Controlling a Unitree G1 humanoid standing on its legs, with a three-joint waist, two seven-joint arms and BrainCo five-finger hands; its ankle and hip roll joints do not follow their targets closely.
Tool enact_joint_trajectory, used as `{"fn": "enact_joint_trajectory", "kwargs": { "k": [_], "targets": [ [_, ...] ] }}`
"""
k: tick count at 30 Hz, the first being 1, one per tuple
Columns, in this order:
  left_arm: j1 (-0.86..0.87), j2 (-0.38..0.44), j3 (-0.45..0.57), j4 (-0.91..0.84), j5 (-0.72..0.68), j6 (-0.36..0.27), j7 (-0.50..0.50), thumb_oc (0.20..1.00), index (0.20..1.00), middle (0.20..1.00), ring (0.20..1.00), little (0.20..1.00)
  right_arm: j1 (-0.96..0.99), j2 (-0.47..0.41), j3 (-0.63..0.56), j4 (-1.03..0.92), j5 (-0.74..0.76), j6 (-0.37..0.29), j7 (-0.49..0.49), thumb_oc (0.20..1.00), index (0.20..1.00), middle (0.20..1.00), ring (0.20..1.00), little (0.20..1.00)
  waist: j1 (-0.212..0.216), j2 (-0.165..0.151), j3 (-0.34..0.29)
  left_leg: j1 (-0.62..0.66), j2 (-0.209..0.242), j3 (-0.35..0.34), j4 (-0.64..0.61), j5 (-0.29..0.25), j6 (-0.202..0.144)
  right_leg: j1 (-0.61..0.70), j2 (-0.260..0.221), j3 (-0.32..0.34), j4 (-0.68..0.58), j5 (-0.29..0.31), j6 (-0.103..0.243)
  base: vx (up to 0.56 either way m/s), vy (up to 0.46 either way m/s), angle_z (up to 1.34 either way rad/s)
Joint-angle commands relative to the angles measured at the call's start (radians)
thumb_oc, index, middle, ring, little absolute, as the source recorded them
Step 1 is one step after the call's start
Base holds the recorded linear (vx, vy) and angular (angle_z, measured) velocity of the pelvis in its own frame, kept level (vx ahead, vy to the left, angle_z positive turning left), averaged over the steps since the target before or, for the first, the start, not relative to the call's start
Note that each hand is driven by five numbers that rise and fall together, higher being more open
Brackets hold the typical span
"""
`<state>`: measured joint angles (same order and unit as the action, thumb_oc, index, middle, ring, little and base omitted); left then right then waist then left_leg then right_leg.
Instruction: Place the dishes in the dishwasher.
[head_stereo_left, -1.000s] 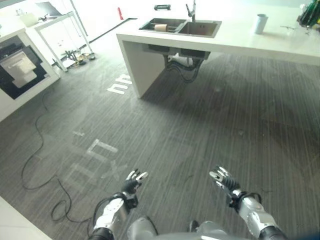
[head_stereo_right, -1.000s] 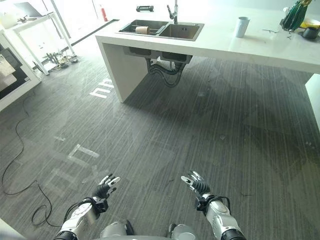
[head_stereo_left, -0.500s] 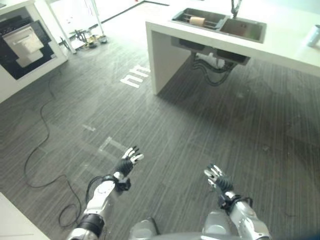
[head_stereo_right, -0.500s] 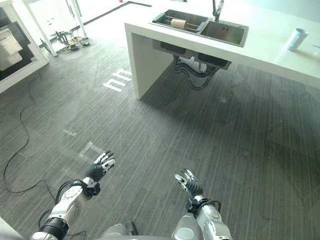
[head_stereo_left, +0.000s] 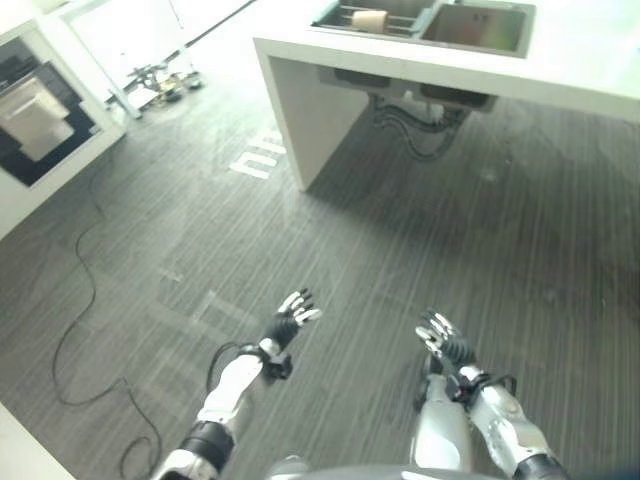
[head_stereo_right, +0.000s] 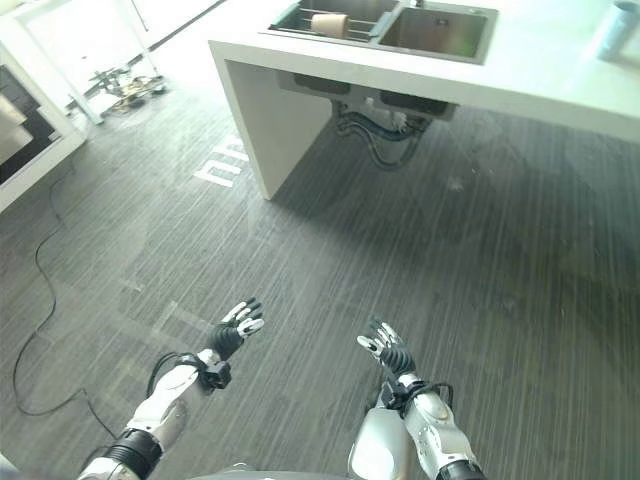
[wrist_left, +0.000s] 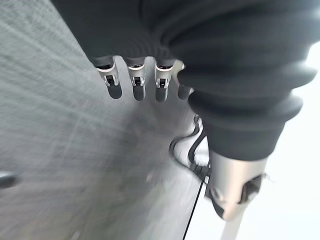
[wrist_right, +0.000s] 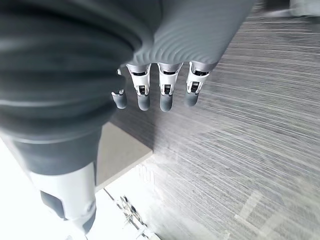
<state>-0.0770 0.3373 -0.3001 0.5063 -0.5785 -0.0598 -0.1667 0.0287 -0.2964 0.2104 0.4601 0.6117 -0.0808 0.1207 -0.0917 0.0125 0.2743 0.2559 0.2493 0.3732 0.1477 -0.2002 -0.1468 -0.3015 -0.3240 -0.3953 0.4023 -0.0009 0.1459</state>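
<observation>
Approach step, judging by empty hands well apart from the bench (head_stereo_left: 560, 75).

Left eye view: left hand (head_stereo_left: 287, 325) and right hand (head_stereo_left: 441, 343) raised over the floor (head_stereo_left: 400, 250), fingers straight, holding nothing; a cup-like dish (head_stereo_left: 369, 20) in the sink (head_stereo_left: 480, 28).

Right eye view: same layout; white floor markings (head_stereo_right: 222, 165), unreadable.

Wrist views: fingers (wrist_left: 136, 86) relaxed, bare. Next calls for walking up to the sink.

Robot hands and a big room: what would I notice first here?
First, the left hand and right hand, both open and empty above the dark striped floor. Farther ahead stands a white counter with a double sink, where a tan cup lies on a rack in the left basin.
</observation>
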Motion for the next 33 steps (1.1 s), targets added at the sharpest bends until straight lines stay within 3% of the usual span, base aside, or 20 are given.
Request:
{"fn": "enact_joint_trajectory", "kwargs": {
  "k": [1, 3, 4, 5, 7, 9, 10, 12, 13, 14, 15, 17, 20, 25, 29, 31, 33],
  "targets": [
    [-0.015, 0.036, 0.000, -0.073, 0.024, -0.024, -0.033, 1.000, 1.000, 1.000, 1.000, 1.000, 0.003, 0.004, -0.012, -0.080, 0.033, -0.044, 0.020, 1.000, 1.000, 1.000, 1.000, 1.000, -0.027, -0.030, -0.051, -0.137, -0.184, 0.084, 0.116, -0.123, 0.147, 0.115, 0.016, -0.034, -0.226, 0.069, 0.067, 0.50, -0.324, 0.01],
    [-0.007, 0.026, 0.008, -0.062, 0.018, -0.023, -0.048, 1.000, 1.000, 1.000, 1.000, 1.000, -0.007, -0.014, -0.015, -0.067, 0.031, -0.035, 0.037, 1.000, 1.000, 1.000, 1.000, 1.000, -0.028, -0.028, -0.068, -0.139, -0.179, 0.088, 0.220, -0.118, 0.114, 0.140, 0.051, -0.041, -0.247, 0.050, 0.037, 0.43, -0.256, -0.10],
    [0.011, 0.019, 0.015, -0.066, 0.004, -0.026, -0.062, 1.000, 1.000, 1.000, 1.000, 1.000, -0.013, -0.030, -0.023, -0.062, 0.006, -0.017, 0.056, 1.000, 1.000, 1.000, 1.000, 1.000, -0.025, -0.018, -0.080, -0.144, -0.170, 0.091, 0.327, -0.048, 0.061, 0.177, 0.093, -0.053, -0.275, 0.019, 0.004, 0.40, -0.293, -0.28],
    [0.026, 0.012, 0.023, -0.071, -0.006, -0.028, -0.066, 1.000, 1.000, 1.000, 1.000, 1.000, -0.012, -0.044, -0.027, -0.056, -0.013, -0.009, 0.066, 1.000, 1.000, 1.000, 1.000, 1.000, -0.020, -0.030, -0.083, -0.192, -0.152, 0.102, 0.428, 0.062, 0.019, 0.214, 0.111, -0.064, -0.322, 0.017, -0.033, 0.36, -0.275, -0.31],
    [0.028, 0.004, 0.028, -0.074, -0.015, -0.019, -0.063, 1.000, 1.000, 1.000, 1.000, 1.000, -0.014, -0.056, -0.026, -0.049, -0.012, 0.001, 0.066, 1.000, 1.000, 1.000, 1.000, 1.000, -0.010, -0.035, -0.074, -0.274, -0.107, 0.094, 0.501, 0.119, -0.001, 0.254, 0.127, -0.064, -0.342, 0.000, -0.056, 0.21, -0.133, -0.44],
    [0.024, 0.000, 0.028, -0.076, -0.020, -0.022, -0.059, 1.000, 1.000, 1.000, 1.000, 1.000, -0.026, -0.060, -0.019, -0.037, -0.003, 0.005, 0.070, 1.000, 1.000, 1.000, 1.000, 1.000, -0.001, -0.030, -0.059, -0.310, -0.107, 0.087, 0.441, 0.099, 0.029, 0.267, 0.138, -0.049, -0.328, -0.018, -0.061, 0.19, -0.008, -0.62],
    [0.027, 0.000, 0.024, -0.079, -0.025, -0.030, -0.054, 1.000, 1.000, 1.000, 1.000, 1.000, -0.034, -0.055, -0.006, -0.034, -0.008, 0.007, 0.068, 1.000, 1.000, 1.000, 1.000, 1.000, 0.005, -0.023, -0.051, -0.305, -0.111, 0.089, 0.348, 0.104, 0.045, 0.272, 0.149, -0.032, -0.319, -0.024, -0.056, 0.32, 0.062, -0.68],
    [0.039, 0.003, 0.003, -0.106, -0.044, -0.045, -0.016, 1.000, 1.000, 1.000, 1.000, 1.000, -0.025, -0.047, -0.001, -0.051, -0.024, 0.020, 0.067, 1.000, 1.000, 1.000, 1.000, 1.000, 0.015, -0.018, -0.049, -0.308, -0.040, 0.065, 0.128, 0.150, 0.045, 0.330, 0.173, 0.011, -0.327, -0.059, -0.042, 0.38, 0.219, -0.82],
    [0.058, -0.002, 0.009, -0.118, -0.045, -0.056, -0.008, 1.000, 1.000, 1.000, 1.000, 1.000, -0.009, -0.049, -0.005, -0.062, -0.029, 0.021, 0.080, 1.000, 1.000, 1.000, 1.000, 1.000, 0.026, -0.013, -0.054, -0.323, 0.032, 0.025, 0.045, 0.255, 0.024, 0.334, 0.173, 0.021, -0.322, -0.066, -0.048, 0.36, 0.416, -0.87],
    [0.081, -0.003, 0.025, -0.123, -0.051, -0.068, -0.021, 1.000, 1.000, 1.000, 1.000, 1.000, 0.008, -0.055, -0.006, -0.072, -0.037, 0.020, 0.099, 1.000, 1.000, 1.000, 1.000, 1.000, 0.023, -0.006, -0.058, -0.311, 0.095, 0.018, -0.003, 0.293, 0.000, 0.326, 0.156, 0.024, -0.295, -0.088, -0.039, 0.51, 0.593, -0.94],
    [0.087, 0.003, 0.037, -0.120, -0.048, -0.065, -0.056, 1.000, 1.000, 1.000, 1.000, 1.000, 0.030, -0.064, -0.020, -0.080, -0.040, 0.013, 0.104, 1.000, 1.000, 1.000, 1.000, 1.000, 0.000, 0.000, -0.065, -0.250, 0.134, 0.077, -0.040, 0.269, -0.019, 0.323, 0.110, -0.008, -0.237, -0.119, -0.015, 0.45, 0.484, -1.09],
    [0.080, 0.006, 0.036, -0.113, -0.036, -0.056, -0.067, 1.000, 1.000, 1.000, 1.000, 1.000, 0.029, -0.062, -0.021, -0.072, -0.028, 0.010, 0.089, 1.000, 1.000, 1.000, 1.000, 1.000, 0.000, 0.001, -0.070, -0.234, 0.121, 0.085, -0.057, 0.253, -0.016, 0.319, 0.095, -0.019, -0.212, -0.124, -0.009, 0.32, 0.333, -0.39],
    [0.061, 0.020, 0.017, -0.094, -0.021, -0.050, -0.069, 1.000, 1.000, 1.000, 1.000, 1.000, 0.030, -0.044, -0.021, -0.060, 0.007, 0.002, 0.069, 1.000, 1.000, 1.000, 1.000, 1.000, 0.011, 0.010, -0.077, -0.223, 0.059, 0.040, -0.078, 0.218, 0.015, 0.305, 0.079, 0.003, -0.108, -0.175, 0.003, 0.32, 0.297, 0.03],
    [0.035, 0.041, -0.009, -0.065, 0.019, -0.034, -0.082, 1.000, 1.000, 1.000, 1.000, 1.000, 0.046, -0.012, -0.025, -0.071, 0.015, -0.003, 0.051, 1.000, 1.000, 1.000, 1.000, 1.000, 0.016, 0.028, -0.087, -0.218, -0.038, -0.007, -0.130, 0.209, 0.087, 0.272, 0.091, 0.064, 0.033, -0.220, 0.018, 0.21, 0.261, 0.39],
    [0.024, 0.042, -0.028, -0.059, 0.039, -0.039, -0.089, 1.000, 1.000, 1.000, 1.000, 1.000, 0.048, 0.007, -0.019, -0.084, 0.019, -0.018, 0.031, 1.000, 1.000, 1.000, 1.000, 1.000, 0.016, 0.027, -0.090, -0.218, -0.097, -0.017, -0.163, 0.190, 0.135, 0.217, 0.094, 0.106, 0.206, -0.204, 0.048, 0.14, 0.216, 0.15],
    [0.020, 0.040, -0.033, -0.062, 0.053, -0.035, -0.075, 1.000, 1.000, 1.000, 1.000, 1.000, 0.045, 0.011, -0.011, -0.092, 0.016, -0.012, 0.029, 1.000, 1.000, 1.000, 1.000, 1.000, 0.026, 0.028, -0.089, -0.218, -0.119, -0.018, -0.179, 0.189, 0.150, 0.168, 0.072, 0.105, 0.299, -0.168, 0.062, 0.09, 0.181, -0.13],
    [0.021, 0.045, -0.036, -0.070, 0.040, -0.037, -0.057, 1.000, 1.000, 1.000, 1.000, 1.000, 0.036, 0.008, -0.003, -0.092, 0.008, -0.011, 0.041, 1.000, 1.000, 1.000, 1.000, 1.000, 0.031, 0.034, -0.087, -0.212, -0.129, -0.016, -0.192, 0.187, 0.150, 0.127, 0.083, 0.099, 0.302, -0.142, 0.061, 0.08, 0.090, -0.29]
  ]
}}
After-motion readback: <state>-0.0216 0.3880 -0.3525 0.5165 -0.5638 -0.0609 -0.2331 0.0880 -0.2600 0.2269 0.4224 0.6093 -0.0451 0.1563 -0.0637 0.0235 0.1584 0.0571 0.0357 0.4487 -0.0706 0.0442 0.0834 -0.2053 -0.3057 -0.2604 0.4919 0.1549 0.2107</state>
